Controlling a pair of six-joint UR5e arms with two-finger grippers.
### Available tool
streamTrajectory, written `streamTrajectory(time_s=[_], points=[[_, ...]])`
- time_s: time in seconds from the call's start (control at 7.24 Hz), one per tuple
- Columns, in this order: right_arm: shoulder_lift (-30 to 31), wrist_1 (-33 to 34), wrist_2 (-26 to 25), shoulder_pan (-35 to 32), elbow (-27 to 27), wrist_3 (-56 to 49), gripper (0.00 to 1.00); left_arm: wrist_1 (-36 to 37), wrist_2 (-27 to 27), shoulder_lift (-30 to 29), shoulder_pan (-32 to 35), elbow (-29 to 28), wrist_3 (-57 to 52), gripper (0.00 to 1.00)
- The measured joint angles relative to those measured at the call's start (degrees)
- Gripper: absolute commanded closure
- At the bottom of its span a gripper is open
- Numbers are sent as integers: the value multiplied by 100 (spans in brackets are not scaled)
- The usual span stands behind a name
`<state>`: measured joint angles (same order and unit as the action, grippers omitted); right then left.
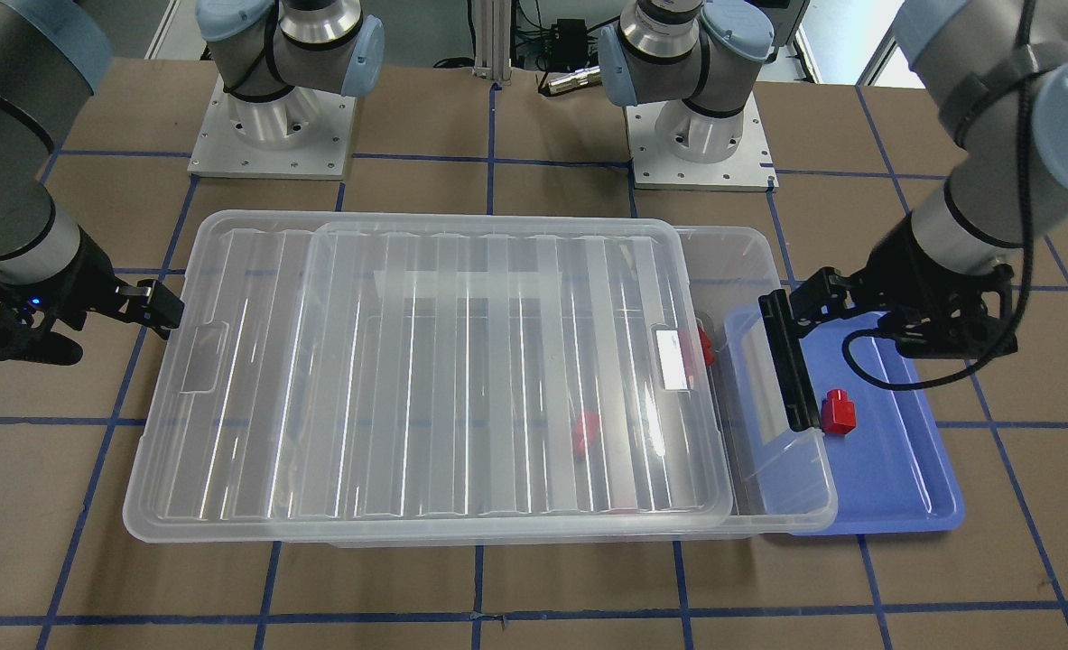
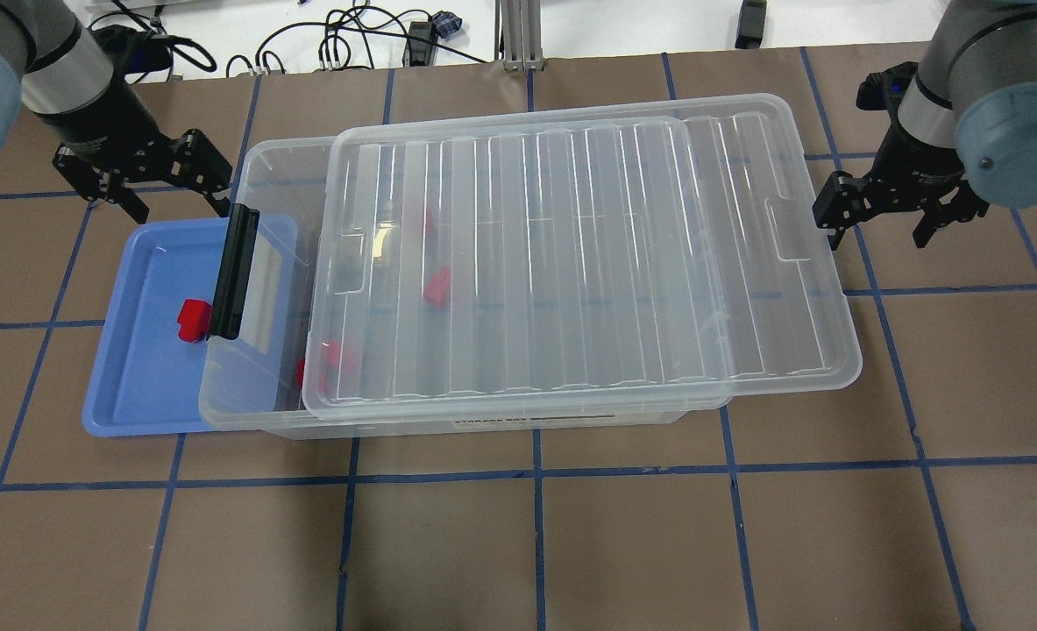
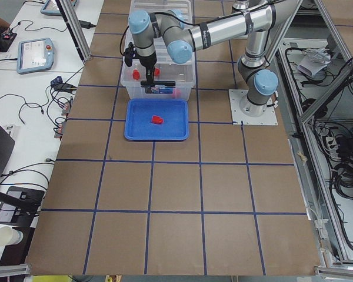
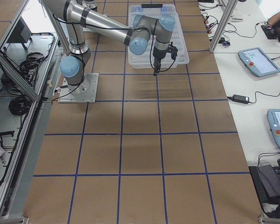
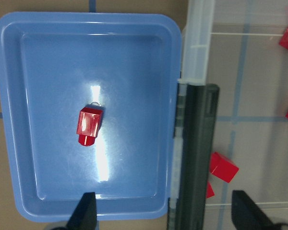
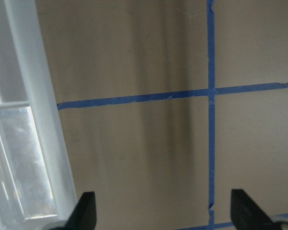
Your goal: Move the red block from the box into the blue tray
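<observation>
The red blocks [image 2: 436, 287] inside the box [image 2: 483, 423] are blurred by its ribbed lid [image 2: 571, 263]. The blue tray [image 2: 132, 377] is partly covered along its 3 o'clock side by the box.

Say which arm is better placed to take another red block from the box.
Left. The left pincer hangs open beside the box's uncovered end; the right pincer is at the lid-covered end.
</observation>
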<state>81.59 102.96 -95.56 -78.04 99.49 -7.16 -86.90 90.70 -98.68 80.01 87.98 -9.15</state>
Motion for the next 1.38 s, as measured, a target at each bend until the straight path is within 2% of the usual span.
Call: streamTrajectory(time_s=[0.28, 0.55, 1.38], points=[[0, -62, 53, -286, 0, 399, 0, -166, 97, 305, 730, -81, 997, 0], [-3, -105, 221, -513, 0, 777, 0, -229, 98, 506, 1060, -87, 1465, 0], [8, -93, 305, -1010, -55, 1250, 0, -674, -155, 714, 1024, -126, 1404, 0]])
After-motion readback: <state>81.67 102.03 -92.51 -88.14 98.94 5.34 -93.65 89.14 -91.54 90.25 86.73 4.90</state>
